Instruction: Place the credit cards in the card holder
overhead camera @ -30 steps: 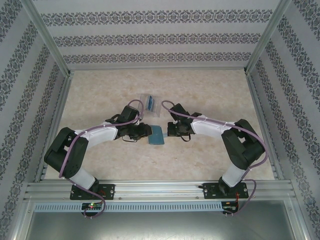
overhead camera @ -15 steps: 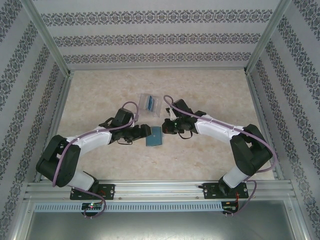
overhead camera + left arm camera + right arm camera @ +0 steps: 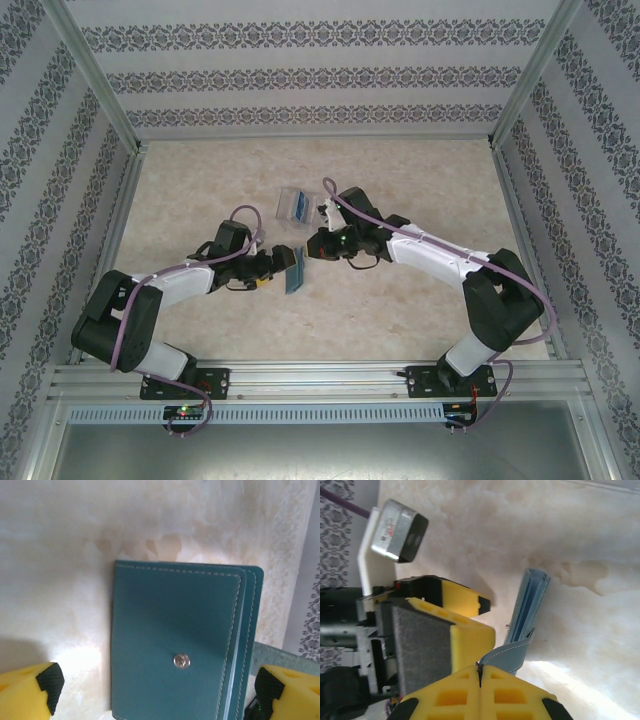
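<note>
Just beyond the wallet, on the side away from the arm bases, the clear card holder rests on the worktop with a blue card inside it. The card's long side seems to run away from the arm bases at a slight slant, but it is too small in the overhead view to be sure. The holder's see-through walls are hard to trace against the pale surface.

The wallet stands up on one edge rather than lying flat. From above it reads as a narrow sliver, its long axis slanting from near-left to far-right. The left wrist camera faces its broad teal side, with the long side running up the frame. A small metal snap sits low on that face, and stepped, stitched layers run along its right edge. The wallet's lower end is cut off by the frame.

The left tool, on the wallet's left, is spread wide and grips nothing, with one yellow finger off each side of the wallet. The right tool, on the wallet's right, is closed. Its fingers press together on a thin blue-grey flap of the wallet, whose body is seen edge-on there. What the wallet's pockets hold cannot be made out.
</note>
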Controlling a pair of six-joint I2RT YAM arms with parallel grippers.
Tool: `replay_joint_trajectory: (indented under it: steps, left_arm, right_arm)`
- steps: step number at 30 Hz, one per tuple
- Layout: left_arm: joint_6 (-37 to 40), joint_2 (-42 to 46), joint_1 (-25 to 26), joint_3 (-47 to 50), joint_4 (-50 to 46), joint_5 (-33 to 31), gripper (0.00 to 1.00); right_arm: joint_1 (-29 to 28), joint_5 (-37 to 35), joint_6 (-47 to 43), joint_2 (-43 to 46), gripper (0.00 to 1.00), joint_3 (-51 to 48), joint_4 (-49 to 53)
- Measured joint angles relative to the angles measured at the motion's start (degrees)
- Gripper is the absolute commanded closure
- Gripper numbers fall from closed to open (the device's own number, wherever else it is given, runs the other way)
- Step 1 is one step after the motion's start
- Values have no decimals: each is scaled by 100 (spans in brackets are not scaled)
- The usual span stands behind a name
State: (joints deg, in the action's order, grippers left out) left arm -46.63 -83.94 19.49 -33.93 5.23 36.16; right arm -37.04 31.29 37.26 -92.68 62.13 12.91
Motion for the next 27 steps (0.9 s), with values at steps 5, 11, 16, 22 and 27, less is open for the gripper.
replay_joint_trajectory:
  steps: [5, 11, 16, 22, 27]
  left_arm:
    - [-39, 0, -90, 81, 85, 136, 19]
    - [31, 44, -103, 83, 37, 109, 26]
    - [164, 98, -114, 59, -96, 96, 6]
    - [164, 96, -114, 13, -111, 118, 7]
    - [232, 72, -118, -98, -232, 79, 16]
  right_arm:
    - [-35, 151, 125, -186, 100, 31, -212]
    - [-35, 177, 146, -308, 100, 74, -184]
    - [-35, 227, 146, -345, 100, 168, -188]
    - [-35, 269, 164, -343, 100, 188, -199]
    - [-35, 291, 164, -343, 100, 188, -197]
